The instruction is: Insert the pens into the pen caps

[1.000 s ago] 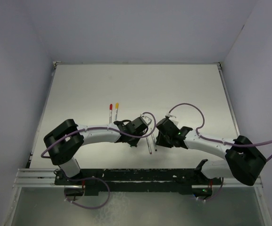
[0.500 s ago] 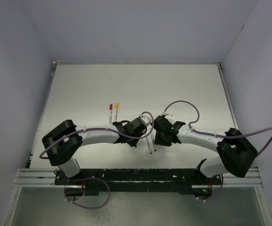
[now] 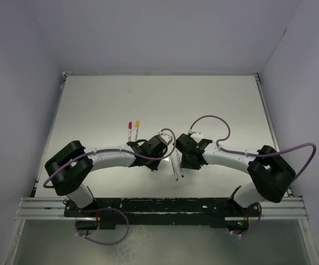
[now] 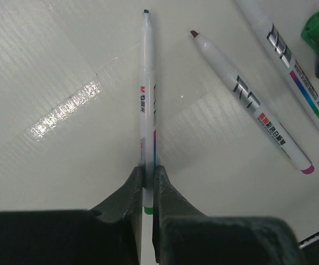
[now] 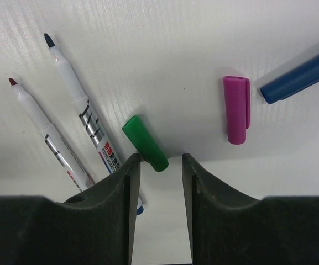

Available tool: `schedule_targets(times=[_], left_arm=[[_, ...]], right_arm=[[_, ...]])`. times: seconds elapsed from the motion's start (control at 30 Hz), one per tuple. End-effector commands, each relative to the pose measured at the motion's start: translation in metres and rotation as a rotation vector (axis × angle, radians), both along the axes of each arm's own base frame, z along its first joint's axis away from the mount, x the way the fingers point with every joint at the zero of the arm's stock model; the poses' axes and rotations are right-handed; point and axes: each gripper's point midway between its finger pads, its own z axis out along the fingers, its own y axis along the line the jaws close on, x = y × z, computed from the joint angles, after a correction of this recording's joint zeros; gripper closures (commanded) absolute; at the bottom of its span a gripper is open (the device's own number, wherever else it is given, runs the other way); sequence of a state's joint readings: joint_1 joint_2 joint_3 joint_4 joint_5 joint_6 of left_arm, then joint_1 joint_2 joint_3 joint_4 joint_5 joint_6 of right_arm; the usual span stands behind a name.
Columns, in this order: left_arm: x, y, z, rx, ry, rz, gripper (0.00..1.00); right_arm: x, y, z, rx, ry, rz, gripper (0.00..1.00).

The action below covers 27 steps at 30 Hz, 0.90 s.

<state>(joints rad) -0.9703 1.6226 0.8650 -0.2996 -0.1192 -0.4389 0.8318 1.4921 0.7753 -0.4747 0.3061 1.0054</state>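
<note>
My left gripper (image 4: 148, 171) is shut on a white pen (image 4: 148, 94) with a green end and a dark tip that points away from me, just over the table. Two more uncapped pens lie to its right, a purple-ended one (image 4: 247, 99) and a blue-ended one (image 4: 292, 66). My right gripper (image 5: 160, 160) is open, low over the table, with the green cap (image 5: 144, 142) lying just ahead of its left finger. The purple cap (image 5: 236, 109) and the blue cap (image 5: 300, 74) lie to the right. In the top view both grippers, left (image 3: 155, 147) and right (image 3: 183, 150), meet at mid-table.
Two pens lie side by side at the left of the table, one with a red cap (image 3: 130, 130) and one with a yellow cap (image 3: 137, 128). The two loose pens (image 3: 177, 165) lie between the grippers. White walls enclose the table on three sides.
My right gripper has turned a little but barely moved. My left gripper has shifted slightly left with the pen still held.
</note>
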Motion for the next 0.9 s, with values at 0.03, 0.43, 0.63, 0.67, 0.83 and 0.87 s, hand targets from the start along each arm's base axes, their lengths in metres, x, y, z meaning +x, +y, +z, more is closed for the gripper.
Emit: schedule_targets(times=[0.03,0.43,0.63,0.67,0.83,0.87], left_arm=[[-0.016,0.028,-0.022,0.083,0.084,0.025,1.00],[-0.016,0.023,-0.023,0.072,0.100,0.013,1.00],[-0.015,0.022,-0.022,0.068,0.099,0.009,1.00],[-0.016,0.022,-0.023,0.070,0.100,0.009,1.00],[-0.016,0.022,-0.023,0.069,0.101,0.009,1.00],[-0.016,0.022,-0.022,0.069,0.101,0.010,1.00]], right_arm=[[-0.020,-0.032,-0.029,-0.162,0.097,0.020,0.61],[-0.018,-0.027,-0.039,-0.176,0.121,0.062,0.74],[-0.020,-0.023,-0.045,-0.161,0.137,0.077,0.77],[-0.020,-0.022,-0.046,-0.159,0.140,0.081,0.76],[-0.019,-0.022,-0.048,-0.170,0.149,0.088,0.70],[-0.020,-0.023,-0.049,-0.174,0.152,0.088,0.69]])
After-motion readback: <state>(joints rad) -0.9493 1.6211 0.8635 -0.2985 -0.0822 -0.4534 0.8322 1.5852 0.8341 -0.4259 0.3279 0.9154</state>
